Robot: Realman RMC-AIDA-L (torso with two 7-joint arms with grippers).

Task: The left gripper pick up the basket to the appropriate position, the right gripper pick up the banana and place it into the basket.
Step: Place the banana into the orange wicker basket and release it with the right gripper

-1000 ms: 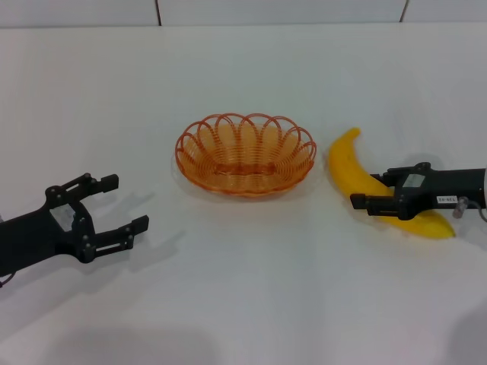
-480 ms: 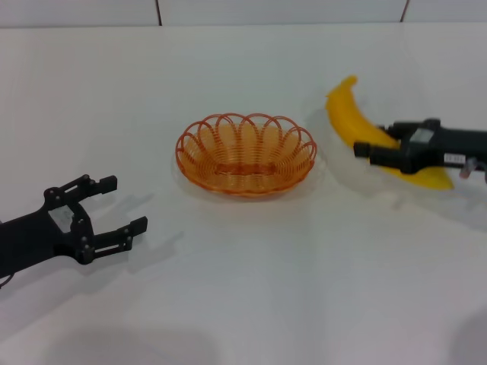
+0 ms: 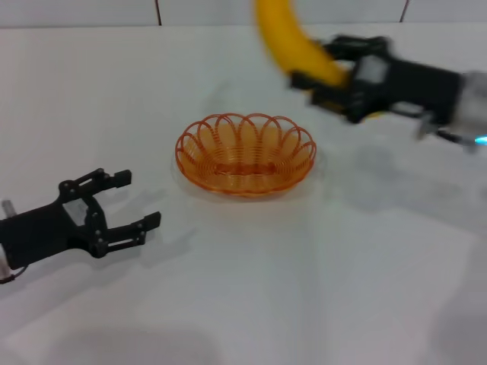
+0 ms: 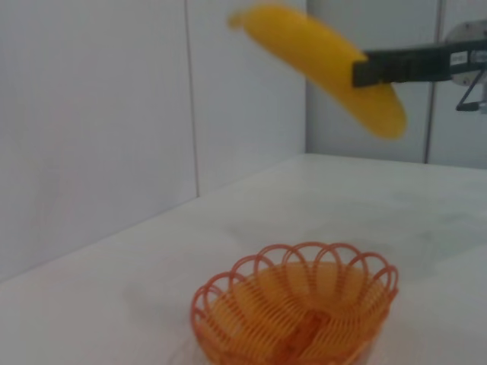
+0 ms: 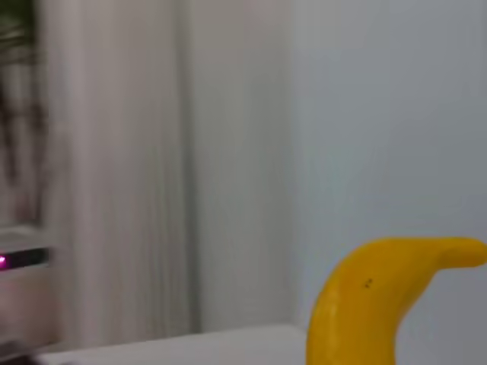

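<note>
Banana (image 3: 293,42) rides high, clamped in the right gripper (image 3: 327,72), so lower it level into the basket (image 3: 245,154) while the left gripper (image 3: 125,201) waits open nearby.

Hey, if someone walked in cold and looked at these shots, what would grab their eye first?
The bright yellow banana, held in the air by the right gripper above and behind the basket. Next, the orange wire basket sitting empty mid-table. The left gripper waits open near the robot's left, short of the basket.

I am working in a bare test lab: a plain white table (image 3: 251,289) is filling the frame, pale wall panels (image 4: 114,114) rising behind.
</note>
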